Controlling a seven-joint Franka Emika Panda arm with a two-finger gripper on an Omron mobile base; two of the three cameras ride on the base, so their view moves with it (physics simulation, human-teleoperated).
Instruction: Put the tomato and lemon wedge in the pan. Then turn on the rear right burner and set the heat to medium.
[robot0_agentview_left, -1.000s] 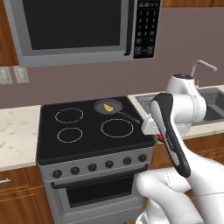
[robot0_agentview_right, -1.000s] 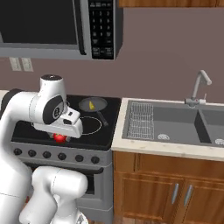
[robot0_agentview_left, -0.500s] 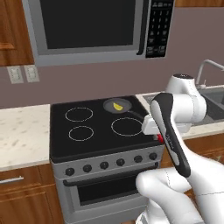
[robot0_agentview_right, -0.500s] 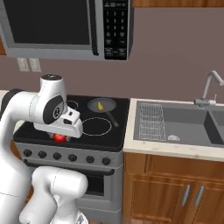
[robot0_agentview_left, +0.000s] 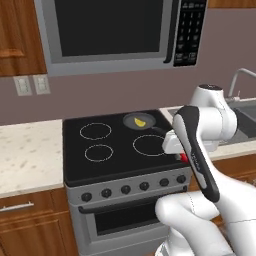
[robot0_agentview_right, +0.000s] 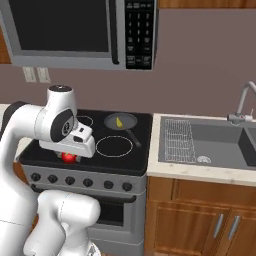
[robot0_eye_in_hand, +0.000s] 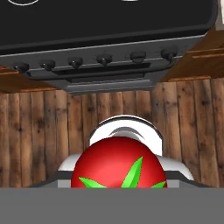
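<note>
The pan (robot0_agentview_left: 139, 121) sits at the rear right corner of the cooktop (robot0_agentview_left: 115, 160), its handle running toward the front right, with the lemon wedge (robot0_agentview_left: 140, 121) in it. The tomato (robot0_agentview_right: 69, 158) hangs under the claw (robot0_agentview_right: 70, 156) over the floor in front of the stove. The microwave (robot0_agentview_left: 120, 32) hangs above; the sink (robot0_agentview_right: 210, 145) lies right of the cooktop.

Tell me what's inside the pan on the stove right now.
Only the lemon wedge lies in the pan. The tomato is not there; it sits at the tool, by the stove's front edge.
</note>
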